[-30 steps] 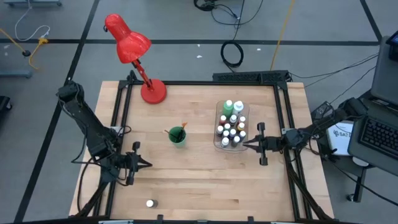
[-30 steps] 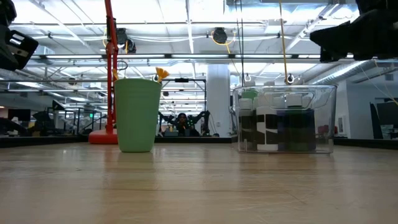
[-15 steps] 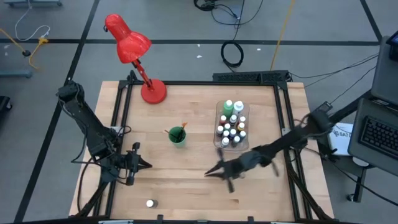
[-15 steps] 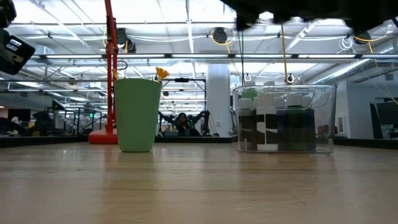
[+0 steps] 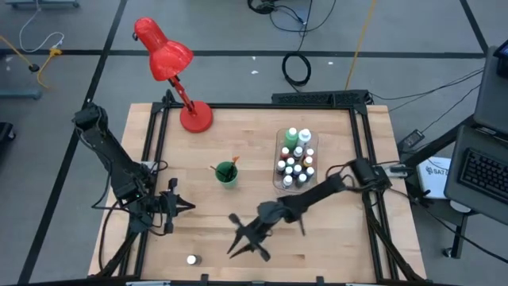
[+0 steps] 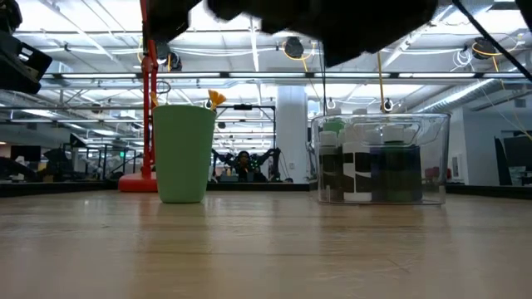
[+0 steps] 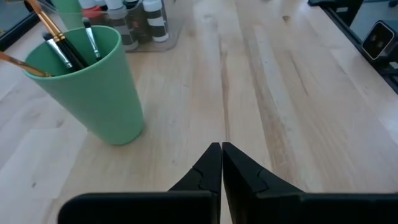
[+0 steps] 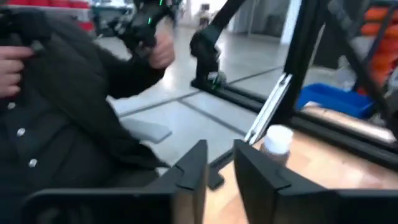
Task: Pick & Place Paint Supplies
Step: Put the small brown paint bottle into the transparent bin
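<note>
The paint bottles (image 5: 295, 159) stand in a clear tray (image 6: 382, 158) at the table's right. Paintbrushes (image 7: 65, 46) stick out of a green cup (image 5: 226, 172), leaning on its rim. One small white-capped bottle (image 5: 191, 260) stands alone near the table's near edge, and shows in the right wrist view as well (image 8: 277, 140). My right gripper (image 5: 234, 248) hovers level over the near middle of the table, to the right of that bottle, open by a narrow gap with nothing in it (image 8: 217, 168). My left gripper (image 5: 184, 207) waits shut at the table's left, near the cup (image 7: 221, 155).
A red desk lamp (image 5: 178, 79) stands at the far left corner. Bare wood lies between the cup, the tray and the near edge. A person in dark clothes (image 8: 68, 93) is beyond the table's near edge.
My right gripper has swept from beside the tray's near right side across the table toward its near left, turning as it went, and now hovers close to the lone small bottle. The bottles, the cup and the tray have stayed in place.
</note>
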